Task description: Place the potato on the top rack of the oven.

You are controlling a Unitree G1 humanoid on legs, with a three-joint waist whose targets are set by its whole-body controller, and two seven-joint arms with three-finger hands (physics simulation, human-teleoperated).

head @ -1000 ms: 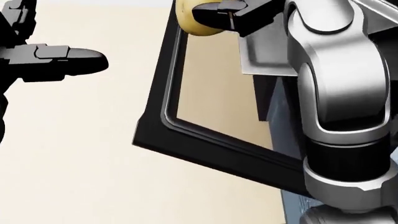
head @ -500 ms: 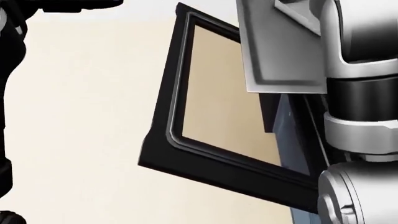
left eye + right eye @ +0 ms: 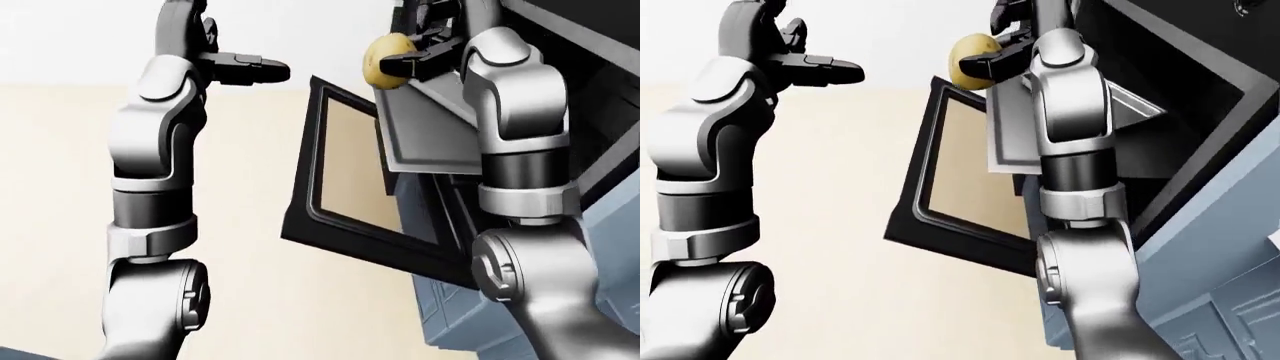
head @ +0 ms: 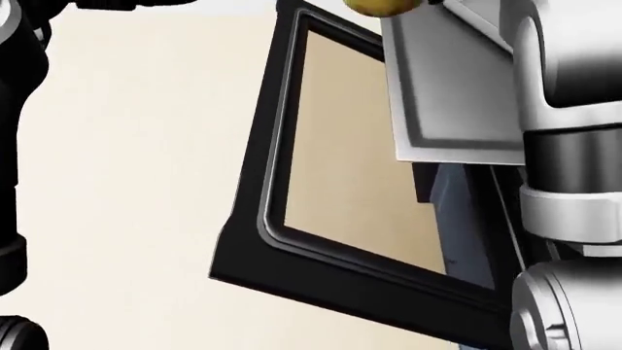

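Observation:
The yellowish potato [image 3: 387, 61] is held high near the top of the left-eye view, with my right hand [image 3: 425, 51] shut on it from the right. It hangs above the left end of a pulled-out grey oven tray [image 3: 425, 139]. Only the potato's lower edge [image 4: 379, 6] shows in the head view. The oven [image 3: 1185, 90] stands open at the right, its dark cavity visible. Its black glass door [image 3: 345, 187] hangs open below the tray. My left hand [image 3: 245, 67] is raised at the upper left, fingers open and empty, well apart from the potato.
Blue-grey cabinet fronts [image 3: 1220, 300] lie below the oven at the lower right. The pale beige floor [image 4: 136, 219] fills the left of the head view. My right forearm [image 3: 520, 150] stands upright across the oven opening.
The head view has shifted. The potato, out of view half a second ago, shows again at the top edge. My right arm stands higher than one second ago.

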